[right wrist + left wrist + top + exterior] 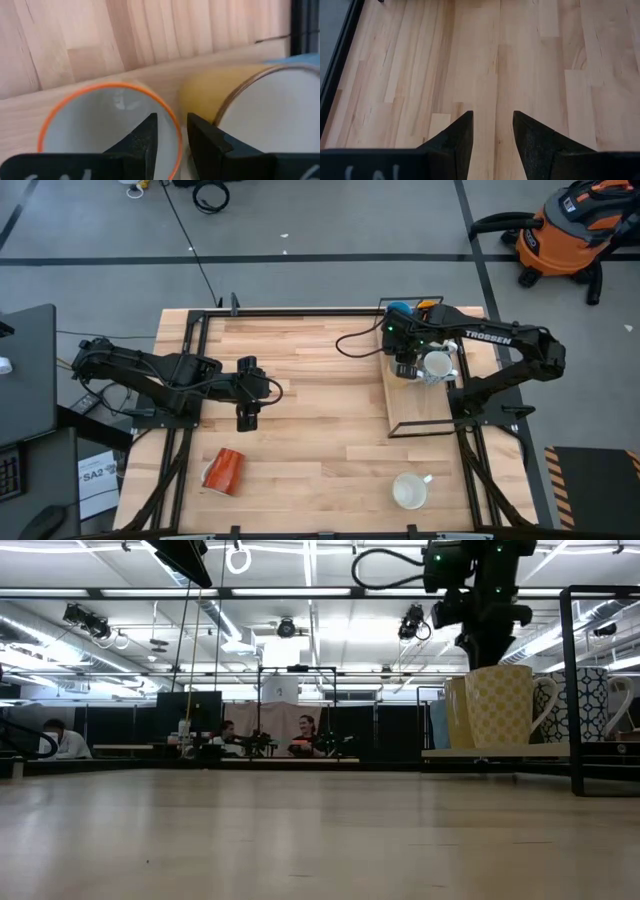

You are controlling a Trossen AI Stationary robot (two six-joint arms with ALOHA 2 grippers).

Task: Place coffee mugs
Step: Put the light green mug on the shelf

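Observation:
On a raised wooden shelf [415, 408] at the table's right, a cream mug with an orange rim [107, 107] [500, 705] stands upright. My right gripper [172, 131] [420, 365] points down over it, open. One finger is above the mug's opening and one above the outside, with a gap to the rim on each side. A yellow mug [240, 100], a light blue mug [400, 310] and a blue-and-white patterned mug [590, 700] stand on the same shelf. A red-orange mug [222, 470] lies on its side near the front left. A white mug [410, 491] stands upright at the front right. My left gripper [492, 131] [247, 418] hangs open over bare table.
A black frame [575, 690] runs around the shelf and along the table's edges [190, 380]. The yellow mug stands close beside my right gripper's outer finger. Bare wood [320, 400] lies between the two arms.

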